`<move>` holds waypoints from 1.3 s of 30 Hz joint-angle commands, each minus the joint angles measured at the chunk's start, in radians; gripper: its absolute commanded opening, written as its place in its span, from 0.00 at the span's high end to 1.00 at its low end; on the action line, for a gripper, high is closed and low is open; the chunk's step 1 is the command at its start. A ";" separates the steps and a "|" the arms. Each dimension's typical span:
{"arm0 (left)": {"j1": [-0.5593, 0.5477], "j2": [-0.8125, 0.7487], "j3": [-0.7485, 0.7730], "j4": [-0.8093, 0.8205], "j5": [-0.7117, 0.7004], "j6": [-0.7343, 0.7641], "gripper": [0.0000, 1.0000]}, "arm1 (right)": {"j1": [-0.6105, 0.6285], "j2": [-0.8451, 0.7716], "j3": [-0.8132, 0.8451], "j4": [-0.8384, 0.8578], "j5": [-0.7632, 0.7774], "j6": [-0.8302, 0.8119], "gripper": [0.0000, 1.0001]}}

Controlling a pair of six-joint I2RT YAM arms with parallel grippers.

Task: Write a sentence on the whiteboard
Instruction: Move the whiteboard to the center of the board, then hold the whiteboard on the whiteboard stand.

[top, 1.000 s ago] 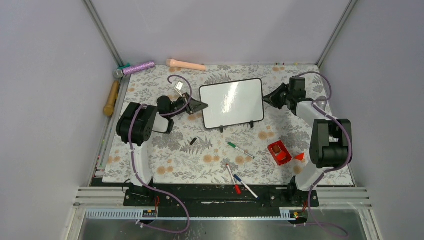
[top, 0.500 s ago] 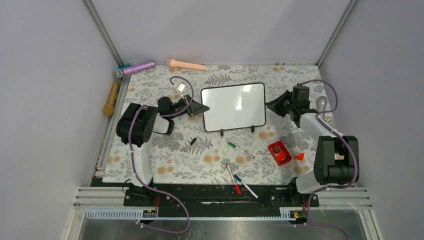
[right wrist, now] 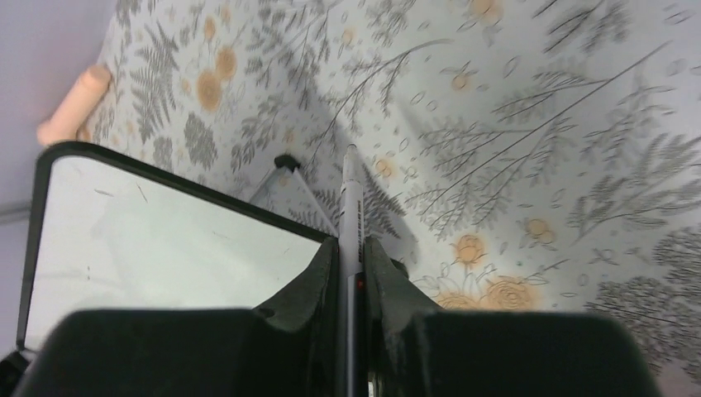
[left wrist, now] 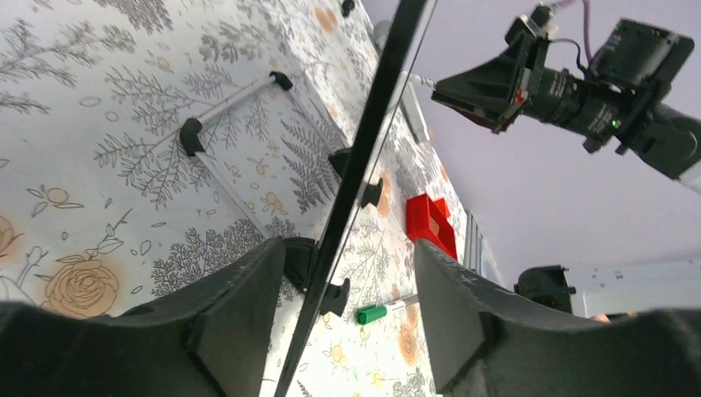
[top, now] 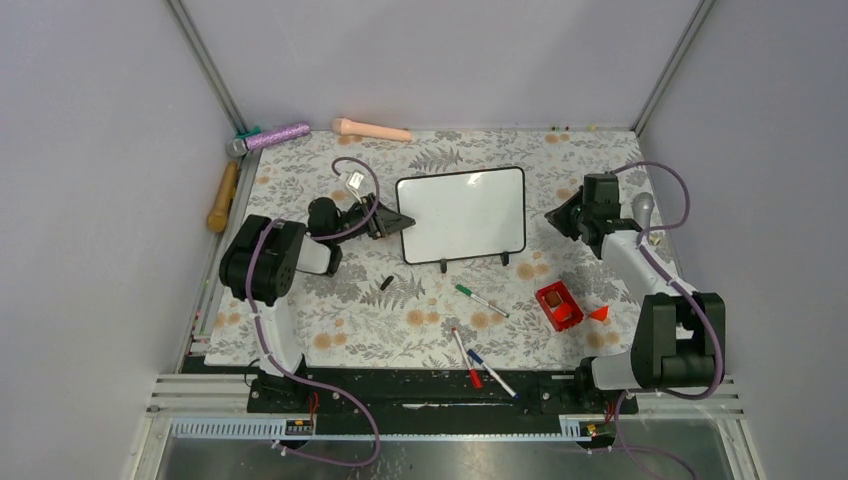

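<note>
Glossy white board stands blank at centre, toward the far side. Left gripper straddles its left edge with jaws wide, not clamped. Right gripper, right of the board and apart from it, pinches a marker. Risk: pen pressure may tip or slide the unclamped board, and strokes would then skip or smear.

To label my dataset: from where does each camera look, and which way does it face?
Top external: above, behind the robot, looking down; left arm and right arm show.
Left wrist: edge-on along the whiteboard, toward the right gripper; own fingers show.
Right wrist: down at a whiteboard corner; own fingers grip a marker.
All share the whiteboard.
</note>
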 commanded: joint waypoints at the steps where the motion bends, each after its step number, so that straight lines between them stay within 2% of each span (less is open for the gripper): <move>1: 0.005 -0.119 -0.026 -0.032 -0.059 0.095 0.36 | 0.006 -0.092 0.042 -0.047 0.214 -0.022 1.00; 6: 0.016 -0.217 -0.073 -0.130 -0.123 0.140 0.22 | 0.005 -0.157 0.043 -0.049 0.275 -0.034 1.00; 10: 0.021 -0.332 -0.116 -0.224 -0.211 0.197 0.15 | 0.007 -0.204 0.054 -0.041 0.266 -0.058 1.00; 18: -0.053 -0.658 -0.158 -0.604 -0.611 0.371 0.06 | 0.055 -0.275 0.118 -0.052 0.275 -0.128 1.00; 23: -0.062 -0.787 -0.188 -0.687 -0.765 0.315 0.01 | 0.137 -0.272 0.205 -0.070 0.274 -0.207 1.00; 27: -0.063 -0.881 -0.217 -0.729 -0.990 0.253 0.01 | 0.195 -0.253 0.257 -0.040 0.226 -0.249 1.00; 31: -0.045 -0.893 -0.210 -0.754 -1.168 0.174 0.01 | 0.233 -0.207 0.316 -0.021 0.176 -0.266 1.00; 35: 0.049 -0.824 -0.223 -0.724 -1.160 0.056 0.01 | 0.256 -0.176 0.357 -0.027 0.146 -0.284 1.00; 37: 0.127 -0.751 -0.288 -0.557 -1.071 0.000 0.01 | 0.263 -0.175 0.358 -0.029 0.139 -0.292 1.00; 39: 0.230 -0.647 -0.339 -0.329 -0.880 -0.082 0.03 | 0.274 -0.176 0.354 -0.030 0.138 -0.309 1.00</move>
